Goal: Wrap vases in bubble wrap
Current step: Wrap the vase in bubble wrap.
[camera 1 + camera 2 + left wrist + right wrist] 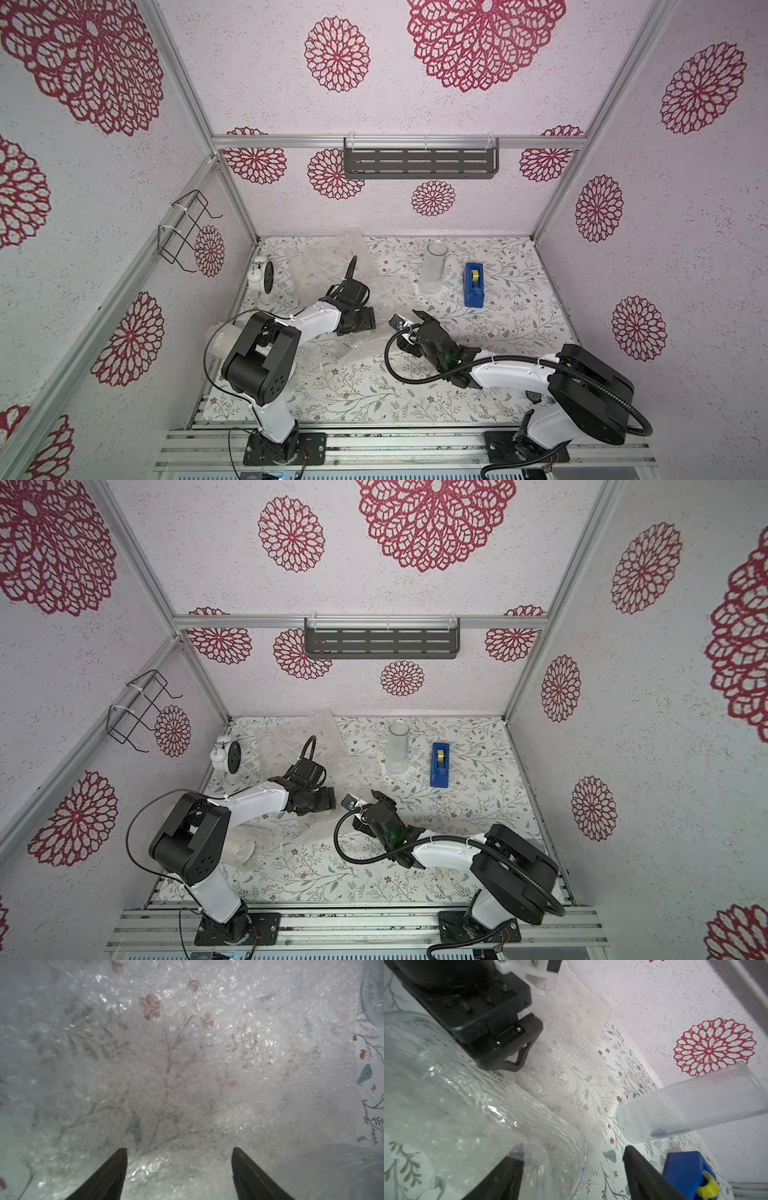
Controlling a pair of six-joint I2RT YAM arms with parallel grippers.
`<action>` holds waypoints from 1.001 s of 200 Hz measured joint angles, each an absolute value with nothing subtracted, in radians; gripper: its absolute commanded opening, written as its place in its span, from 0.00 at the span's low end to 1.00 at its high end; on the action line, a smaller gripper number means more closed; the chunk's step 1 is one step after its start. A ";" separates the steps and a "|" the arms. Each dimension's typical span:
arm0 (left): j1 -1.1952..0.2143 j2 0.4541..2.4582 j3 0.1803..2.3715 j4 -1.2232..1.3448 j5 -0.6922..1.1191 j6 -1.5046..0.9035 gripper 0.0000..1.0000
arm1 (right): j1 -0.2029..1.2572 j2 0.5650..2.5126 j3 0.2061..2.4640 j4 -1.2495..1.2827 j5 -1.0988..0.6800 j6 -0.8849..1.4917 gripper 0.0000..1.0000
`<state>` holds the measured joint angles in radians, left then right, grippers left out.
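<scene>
- Floral tabletop (519,332): frosted cylinder (433,266) stands upright at one o'clock.
- Loose bubble wrap (571,1053) lies folded over, near centre.
- Left gripper (179,1148), jaws wide, hovers over wrap; right gripper (571,1151), equally wide, grips nothing.

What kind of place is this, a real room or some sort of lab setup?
Probably a staged robot test cell, not a home: wallpapered panels in an aluminium frame, a left arm and right arm bolted to a front rail, a floral tabletop.

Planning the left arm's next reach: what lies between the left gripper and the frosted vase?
Only a flat sheet of bubble wrap separates the left gripper from the frosted vase; both top views show it.
</scene>
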<state>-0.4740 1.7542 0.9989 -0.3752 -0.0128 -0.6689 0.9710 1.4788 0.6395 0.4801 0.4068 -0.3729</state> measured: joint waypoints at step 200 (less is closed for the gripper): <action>-0.464 1.510 1.001 -0.508 -0.139 -0.672 0.84 | 0.900 1.509 0.671 0.460 0.351 -0.327 0.82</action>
<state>-0.4637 1.5105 1.0008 -0.5083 -0.1387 -0.6720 0.9005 1.5089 0.6712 0.4603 0.3511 -0.3271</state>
